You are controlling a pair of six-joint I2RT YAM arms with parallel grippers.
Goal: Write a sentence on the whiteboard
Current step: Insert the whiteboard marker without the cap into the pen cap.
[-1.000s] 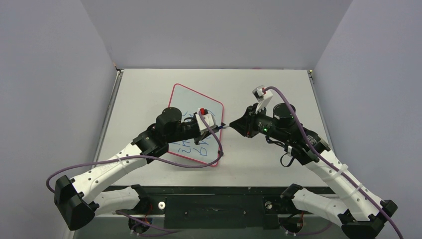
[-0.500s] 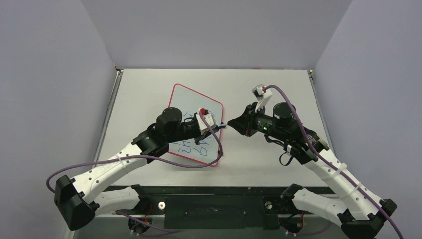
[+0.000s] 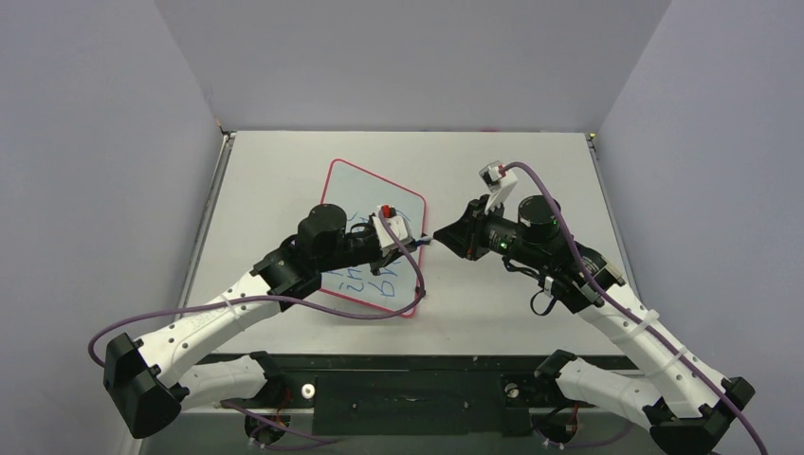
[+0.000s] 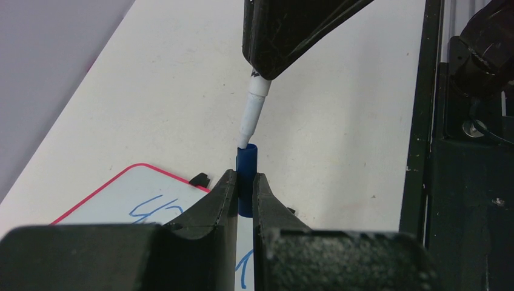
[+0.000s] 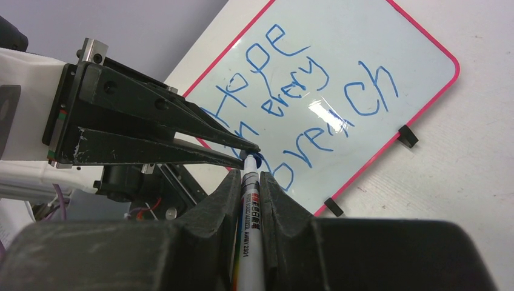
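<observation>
Recapping, as it appeared once the writing looked complete. The board [image 3: 358, 190] lay flat and skewed on the table [image 3: 512, 171], left of centre, one corner pointing at the near edge and its two clips [image 5: 408, 136] on the side facing the right edge. The sentence [image 5: 303, 100] filled it in three blue lines, so the text itself seemed to need no more work. You had the left gripper [image 4: 244, 179] pinching the blue cap [image 4: 246, 162] near its closed end, leaving the open mouth clear and turned toward the other arm. You had the right gripper [image 5: 249, 177] pressed onto the marker [image 5: 248, 221] just behind the nose, so the tip end stood out free beyond the fingers. The two tools met nose to nose above the middle of the table, just off the board's right-hand side, probably so that no stray stroke could reach the lettering. In the left wrist view the marker's white nose touched the cap's rim on nearly the same axis. Whether it had entered the cap could not be told. Your likely next move was a straight push along that axis.
</observation>
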